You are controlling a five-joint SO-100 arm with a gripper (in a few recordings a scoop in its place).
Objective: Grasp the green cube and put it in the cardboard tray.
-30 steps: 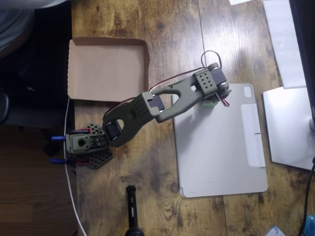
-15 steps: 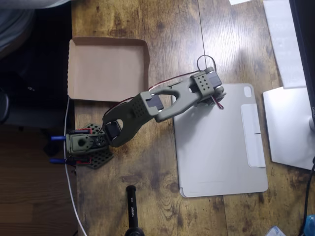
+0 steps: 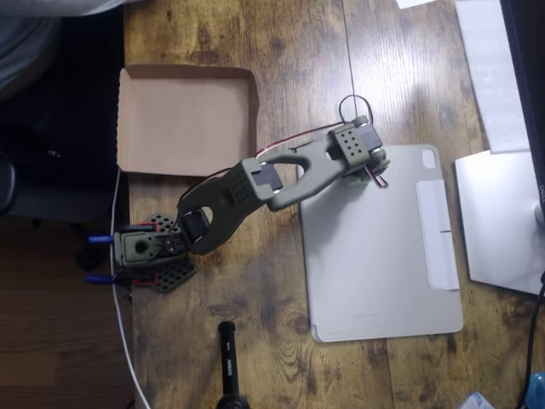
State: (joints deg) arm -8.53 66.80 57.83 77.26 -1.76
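- Near the counter's [image 3: 281,51] bottom edge in the overhead view, a black cylindrical object [image 3: 230,362] lies on the wood.
- Toward the left edge, the olive arm's base [image 3: 145,251] sits bolted down, its links reaching up and right.
- Right of centre, a flat grey tablet cover [image 3: 379,256] lies on the counter.
- Over that cover's upper left corner hangs the gripper [image 3: 362,175], seen from above; I cannot tell whether it is released or clenched.
- A sliver of the green cube [image 3: 359,181] peeks out right under the gripper head.
- At the upper left, the cardboard tray [image 3: 183,119] lies well apart from the cube.
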